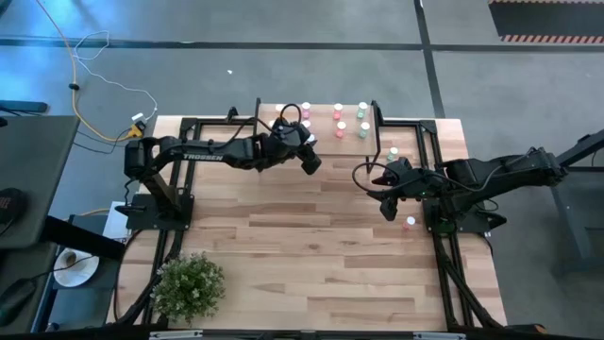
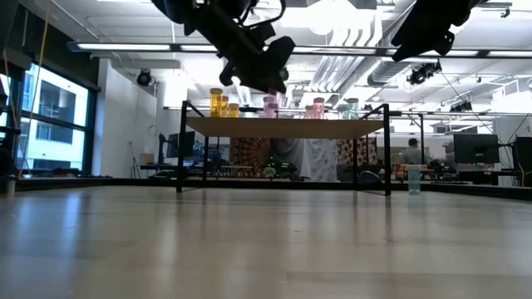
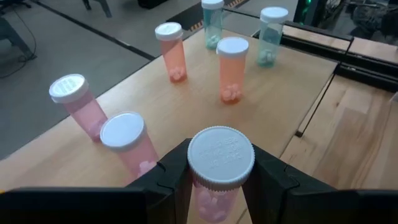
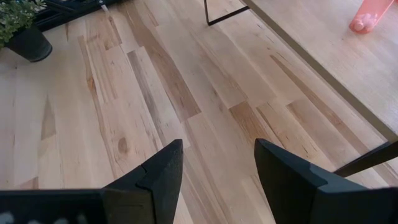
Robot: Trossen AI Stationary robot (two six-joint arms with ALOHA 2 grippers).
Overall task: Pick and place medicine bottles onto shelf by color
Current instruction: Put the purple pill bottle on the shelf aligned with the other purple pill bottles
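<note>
Pink bottle [image 3: 219,180], upright, is clamped in the left gripper [image 3: 219,186] above the shelf [image 3: 280,93], pink bottles [image 3: 127,142] just beside; right gripper [image 4: 217,180] is held open over the tabletop [image 4: 124,93].

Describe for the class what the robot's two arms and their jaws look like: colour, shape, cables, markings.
Both arms are black and jointed. The left arm carries white lettering along one link; the right arm has a thin dark cable looping near its wrist. Each ends in two blocky, wedge-shaped black fingers.
</note>
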